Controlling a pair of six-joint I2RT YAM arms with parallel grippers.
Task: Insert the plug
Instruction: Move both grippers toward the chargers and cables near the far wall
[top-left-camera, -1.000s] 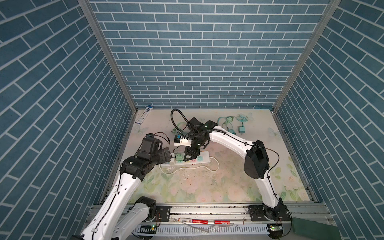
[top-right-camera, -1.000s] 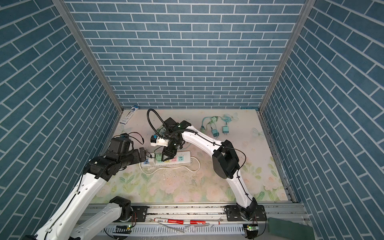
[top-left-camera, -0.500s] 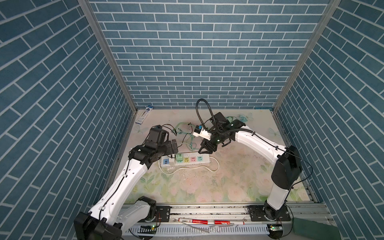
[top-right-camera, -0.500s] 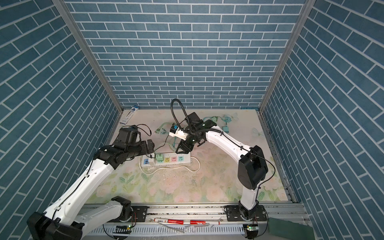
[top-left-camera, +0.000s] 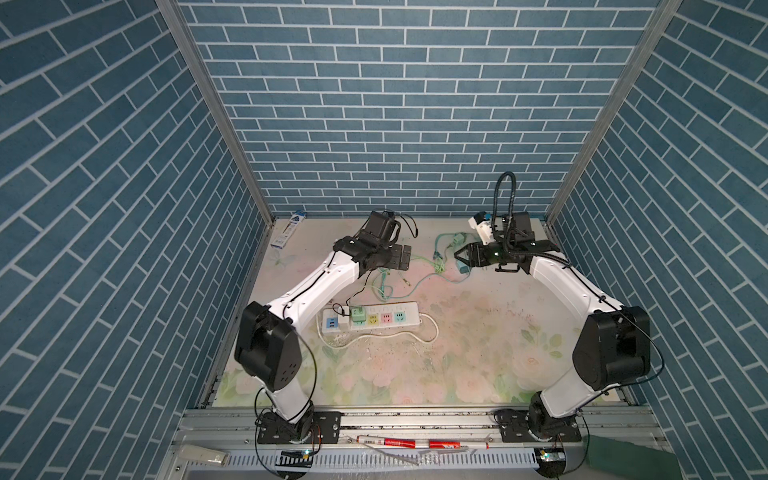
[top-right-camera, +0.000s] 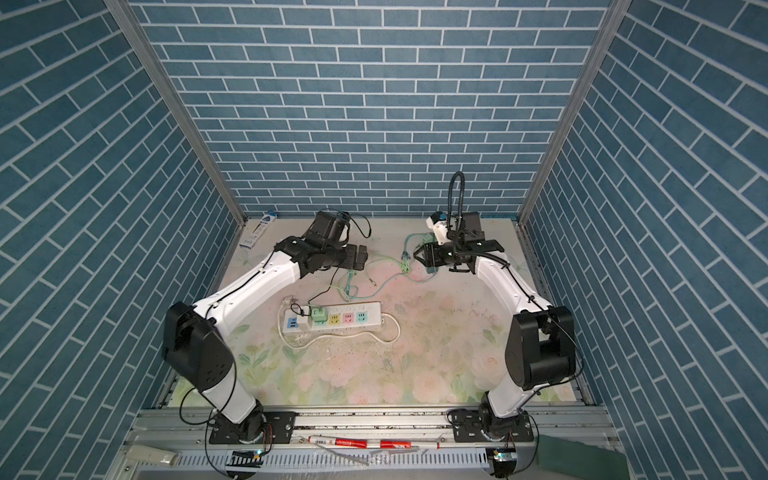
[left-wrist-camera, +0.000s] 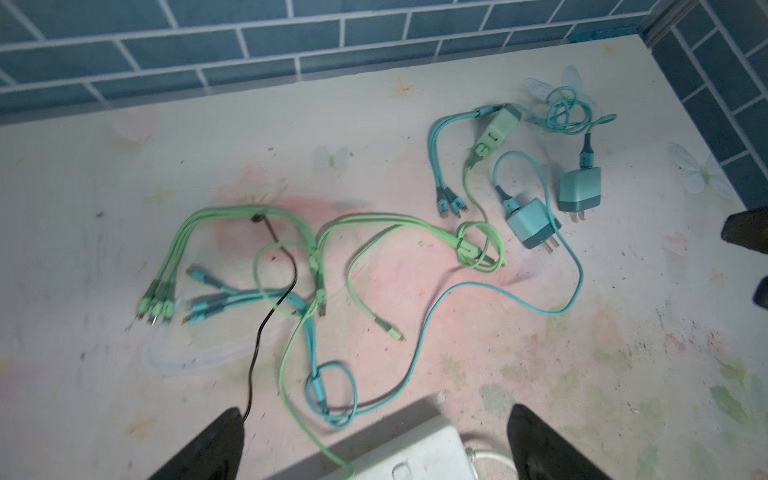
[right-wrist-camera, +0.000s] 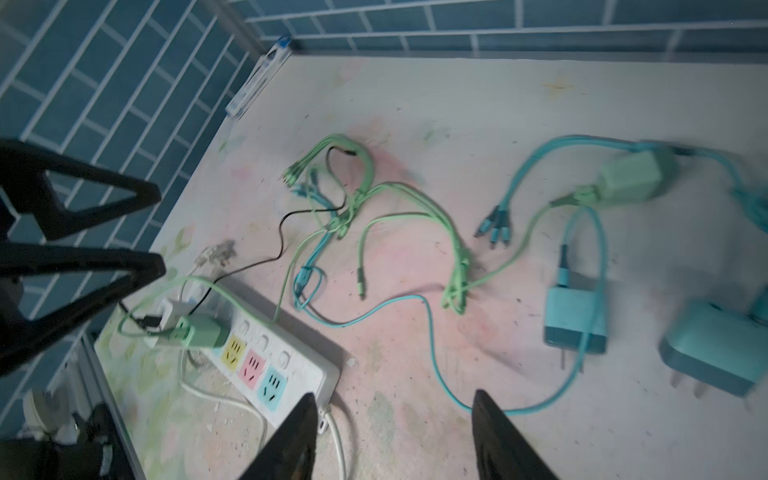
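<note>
Holding nothing in left gripper (left-wrist-camera: 374, 411) (spread wide) or right gripper (right-wrist-camera: 395, 395), parted. Hovering near teal plug (right-wrist-camera: 575, 320), flat on the mat (top-left-camera: 478, 332), well apart from strip (top-left-camera: 409, 309). Risks snagging looped cords (right-wrist-camera: 459, 270) on the lift, dragging the neighbour plug (right-wrist-camera: 715, 349) or skewing the prongs.

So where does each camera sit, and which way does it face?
Both top views: high over the front rail, looking down on the table; both arms, left gripper, right gripper.
Left wrist: on the left arm, facing loose cables; its open fingers.
Right wrist: on the right arm, facing the power strip; its fingers.
Shared: both wrist views show the teal charger.
</note>
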